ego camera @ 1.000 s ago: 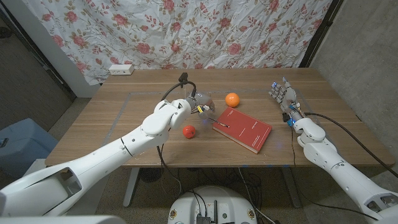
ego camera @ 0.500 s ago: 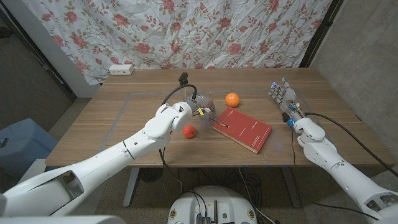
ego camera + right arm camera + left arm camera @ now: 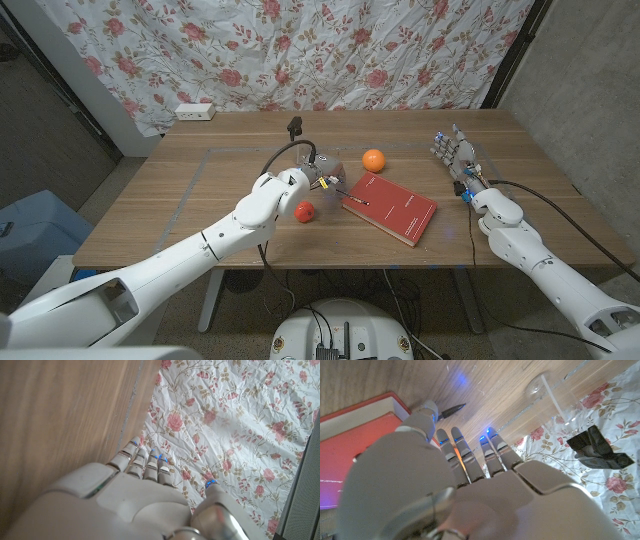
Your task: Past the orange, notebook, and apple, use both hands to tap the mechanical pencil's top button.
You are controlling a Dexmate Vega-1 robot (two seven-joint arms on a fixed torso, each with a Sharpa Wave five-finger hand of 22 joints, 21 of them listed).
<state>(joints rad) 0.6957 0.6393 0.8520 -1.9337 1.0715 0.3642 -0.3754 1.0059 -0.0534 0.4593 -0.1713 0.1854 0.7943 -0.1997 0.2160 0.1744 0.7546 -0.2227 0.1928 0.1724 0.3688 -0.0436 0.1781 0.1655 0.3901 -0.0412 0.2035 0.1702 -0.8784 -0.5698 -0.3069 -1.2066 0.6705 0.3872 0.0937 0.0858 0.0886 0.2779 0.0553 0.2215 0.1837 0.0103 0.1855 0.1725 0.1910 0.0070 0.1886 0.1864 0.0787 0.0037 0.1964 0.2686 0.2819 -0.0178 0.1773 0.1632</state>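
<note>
Rose-printed cloth hangs behind the wooden table (image 3: 200, 200), where the red notebook (image 3: 392, 208) lies near the centre with the orange (image 3: 373, 159) at its 11 o'clock and the small red apple (image 3: 304, 211) at its 9 o'clock. The mechanical pencil (image 3: 352, 195) rests on the notebook's nearest-left corner, its dark tip showing past the cover in the left wrist view (image 3: 451, 409).

Over the last second the left hand (image 3: 318, 172) has sunk slightly, staying just above the pencil's end, at about 10 o'clock from the notebook. Its fingers (image 3: 457, 452) are partly curled and closing, gripping nothing. This likely puts it within reach of the button, though which end carries the button is too small to tell.

The right hand (image 3: 456, 155) has not moved: it stands at the notebook's 2 o'clock, well apart, fingers spread and empty. A two-handed tap probably needs it brought across next.
</note>
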